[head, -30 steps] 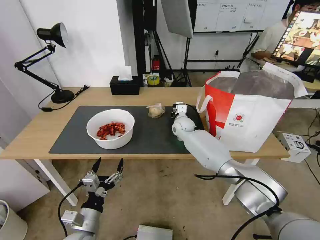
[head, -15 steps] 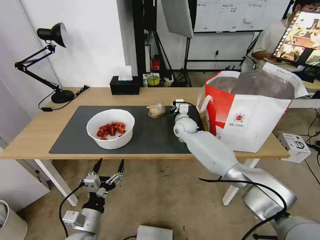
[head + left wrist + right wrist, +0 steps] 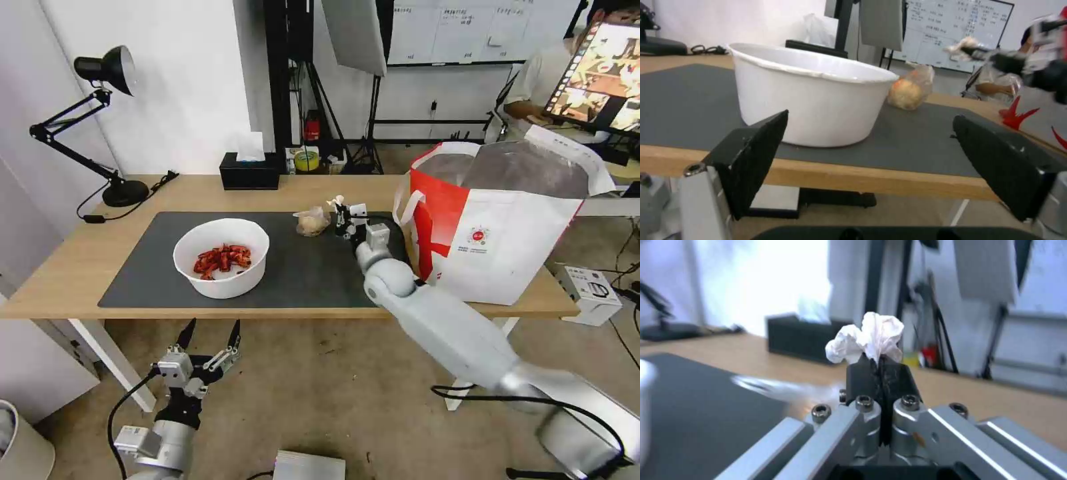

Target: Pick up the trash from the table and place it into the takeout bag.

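My right gripper (image 3: 339, 212) (image 3: 879, 365) is shut on a crumpled white tissue (image 3: 868, 338) (image 3: 335, 201), held above the dark mat just right of the small clear bag with a beige lump (image 3: 311, 221) (image 3: 909, 91). The white bowl of red shells (image 3: 221, 257) (image 3: 809, 98) sits on the mat's left half. The takeout bag (image 3: 497, 220) stands open at the table's right end. My left gripper (image 3: 208, 338) (image 3: 889, 166) is held open just short of the table's front edge (image 3: 200, 310), in front of the bowl.
A black tissue box (image 3: 250, 171) sits at the table's back edge and a black desk lamp (image 3: 100, 120) at the back left. A person sits at a monitor (image 3: 600, 73) behind the bag. A small white box (image 3: 590, 287) lies on the floor at right.
My right gripper has lifted off the mat with the tissue and tilted up. My left gripper has barely moved.
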Robot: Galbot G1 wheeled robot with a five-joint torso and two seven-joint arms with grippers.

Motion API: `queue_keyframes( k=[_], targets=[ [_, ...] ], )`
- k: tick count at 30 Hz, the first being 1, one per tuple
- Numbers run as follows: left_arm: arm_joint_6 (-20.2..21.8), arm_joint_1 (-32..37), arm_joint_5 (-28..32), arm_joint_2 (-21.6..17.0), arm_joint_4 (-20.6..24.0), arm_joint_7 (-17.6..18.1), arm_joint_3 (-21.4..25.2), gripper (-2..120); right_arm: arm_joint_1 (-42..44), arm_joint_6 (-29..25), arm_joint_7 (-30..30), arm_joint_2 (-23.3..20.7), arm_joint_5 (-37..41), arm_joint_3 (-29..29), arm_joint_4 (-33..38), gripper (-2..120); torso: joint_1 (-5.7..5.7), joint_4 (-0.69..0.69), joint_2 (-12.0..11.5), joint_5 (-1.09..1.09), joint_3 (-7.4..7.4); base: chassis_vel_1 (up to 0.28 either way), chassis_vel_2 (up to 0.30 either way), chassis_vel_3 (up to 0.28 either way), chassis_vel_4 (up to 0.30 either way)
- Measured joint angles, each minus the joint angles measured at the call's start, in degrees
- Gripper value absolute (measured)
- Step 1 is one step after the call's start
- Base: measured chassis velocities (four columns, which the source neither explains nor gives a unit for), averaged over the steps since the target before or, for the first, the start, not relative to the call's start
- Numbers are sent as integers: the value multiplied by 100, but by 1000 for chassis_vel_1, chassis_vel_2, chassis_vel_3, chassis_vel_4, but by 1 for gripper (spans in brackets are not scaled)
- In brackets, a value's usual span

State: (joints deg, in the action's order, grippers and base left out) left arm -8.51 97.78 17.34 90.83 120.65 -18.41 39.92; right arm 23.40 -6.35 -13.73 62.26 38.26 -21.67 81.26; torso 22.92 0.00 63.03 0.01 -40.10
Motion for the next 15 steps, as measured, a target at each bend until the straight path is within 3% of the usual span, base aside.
queue_keyframes(
  k=[8,11,15],
  targets=[
    [26,47,40,-76,31,15,40,100,743,-346,450,-940,-194,517,1122,0,0,0,0,0,0,0,0,0,0],
    [65,70,63,-115,105,29,46,100,1502,-480,910,-1434,-189,1081,1629,0,0,-1,0,1,0,0,0,0,0],
    [130,141,117,-116,179,35,-2,100,2212,-587,1336,-1736,-185,1664,1944,0,0,-2,0,0,0,0,0,0,0]
  ],
)
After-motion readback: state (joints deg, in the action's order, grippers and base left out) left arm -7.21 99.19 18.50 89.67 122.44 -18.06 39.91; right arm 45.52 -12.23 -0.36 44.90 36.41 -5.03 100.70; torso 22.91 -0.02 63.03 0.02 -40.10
